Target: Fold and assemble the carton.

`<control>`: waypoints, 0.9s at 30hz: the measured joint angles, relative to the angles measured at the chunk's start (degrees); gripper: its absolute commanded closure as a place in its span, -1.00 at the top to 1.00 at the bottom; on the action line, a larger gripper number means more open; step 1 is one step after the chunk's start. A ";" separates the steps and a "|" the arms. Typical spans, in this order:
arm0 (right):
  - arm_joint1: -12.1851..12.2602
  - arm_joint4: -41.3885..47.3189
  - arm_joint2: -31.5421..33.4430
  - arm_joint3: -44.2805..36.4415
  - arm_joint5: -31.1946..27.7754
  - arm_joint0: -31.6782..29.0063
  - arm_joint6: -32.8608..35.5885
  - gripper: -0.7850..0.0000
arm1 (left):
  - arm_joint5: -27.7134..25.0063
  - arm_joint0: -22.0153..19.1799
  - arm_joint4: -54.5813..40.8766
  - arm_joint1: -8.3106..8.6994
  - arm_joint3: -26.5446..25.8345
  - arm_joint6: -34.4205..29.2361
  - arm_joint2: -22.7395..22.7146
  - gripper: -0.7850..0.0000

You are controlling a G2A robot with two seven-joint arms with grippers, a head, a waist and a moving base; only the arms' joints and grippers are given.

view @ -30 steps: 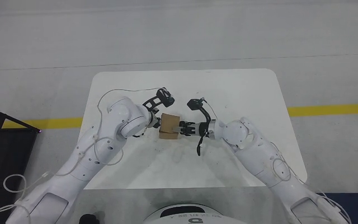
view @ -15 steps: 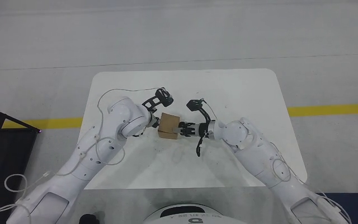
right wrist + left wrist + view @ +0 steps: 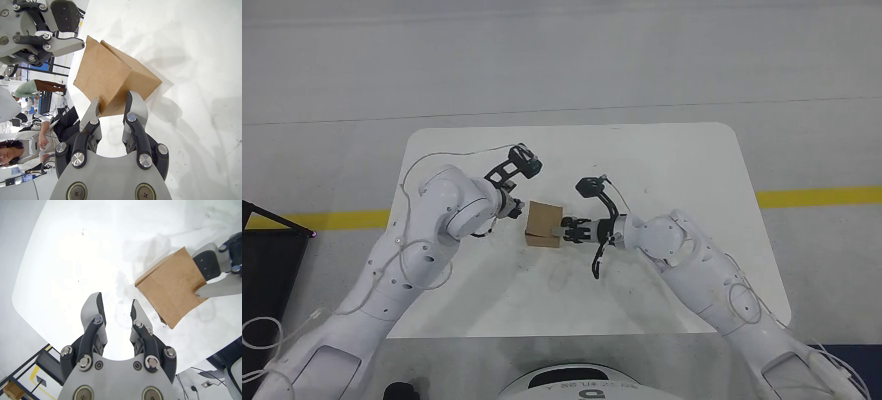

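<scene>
A small brown carton (image 3: 543, 224) sits near the middle of the white table (image 3: 662, 160), its panels folded into a box shape. My right gripper (image 3: 564, 235) is shut on the carton's right-hand corner (image 3: 111, 103), pinching the cardboard between both fingers. In the left wrist view the same carton (image 3: 171, 289) lies ahead with the right fingers (image 3: 208, 264) clamped on its far edge. My left gripper (image 3: 117, 305) stands open just left of the carton, holding nothing, a short gap away from it. From above, the left gripper (image 3: 514, 210) is beside the carton's left side.
The white table spreads wide on all sides of the carton, with its rounded left corner (image 3: 17, 302) close to the left arm. A dark metal frame (image 3: 262, 225) stands on the floor off the table's left edge.
My left gripper has drawn back from the carton's left side, up and to the left. The right gripper and carton have stayed put.
</scene>
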 measured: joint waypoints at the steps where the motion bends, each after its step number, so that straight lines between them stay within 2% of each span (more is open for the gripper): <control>1: 0.02 0.02 0.06 -0.05 -0.04 -0.04 -0.06 -0.33 | -0.11 0.12 -1.01 0.04 -0.16 0.24 -0.54 0.02; 7: 0.10 0.03 0.23 -0.22 -0.06 -0.16 -0.05 -0.35 | -1.55 1.26 -4.25 0.24 -0.66 0.88 -1.57 0.01; 27: 0.25 -0.13 0.33 -0.59 0.03 -0.36 -0.09 -0.36 | -1.68 1.20 -2.36 -0.05 1.54 1.69 0.64 -0.02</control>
